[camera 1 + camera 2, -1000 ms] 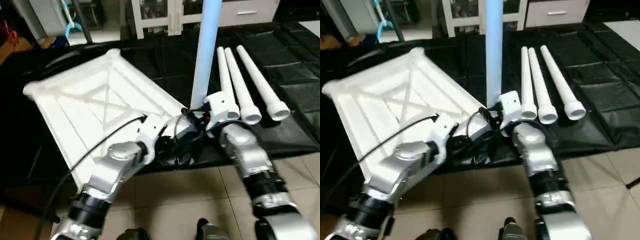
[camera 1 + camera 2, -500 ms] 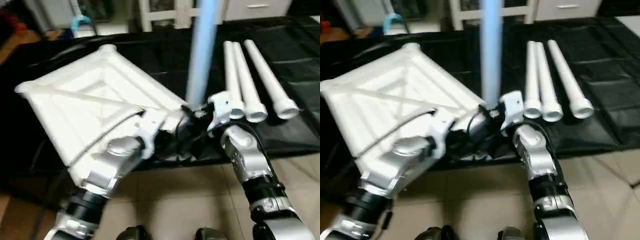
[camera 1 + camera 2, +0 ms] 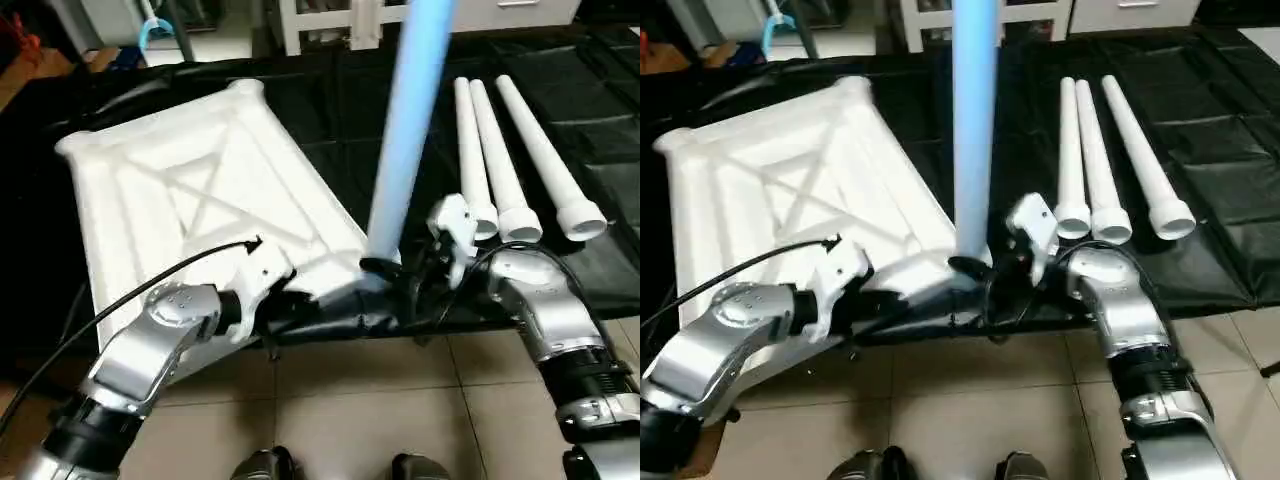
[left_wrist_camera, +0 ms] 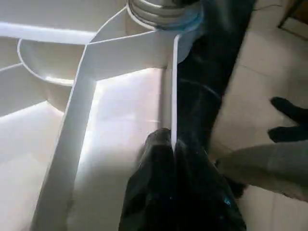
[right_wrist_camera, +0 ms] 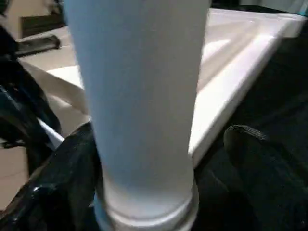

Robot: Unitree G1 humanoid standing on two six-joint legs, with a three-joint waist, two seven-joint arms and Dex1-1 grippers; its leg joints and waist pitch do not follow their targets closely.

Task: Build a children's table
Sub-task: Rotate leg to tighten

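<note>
Upright, the long tapered white tube leg (image 3: 974, 120) stands in the near corner socket of the white plastic ribbed tabletop (image 3: 770, 190) on the black table mat (image 3: 1200, 130). Right tool (image 5: 159, 159) spread apart around its base; left tool (image 4: 168, 154) pinched on the tabletop's thin rim. Light, stiff, slippery — likely best held low.

White tabletop (image 3: 190, 190), black mat (image 3: 600, 130)
</note>
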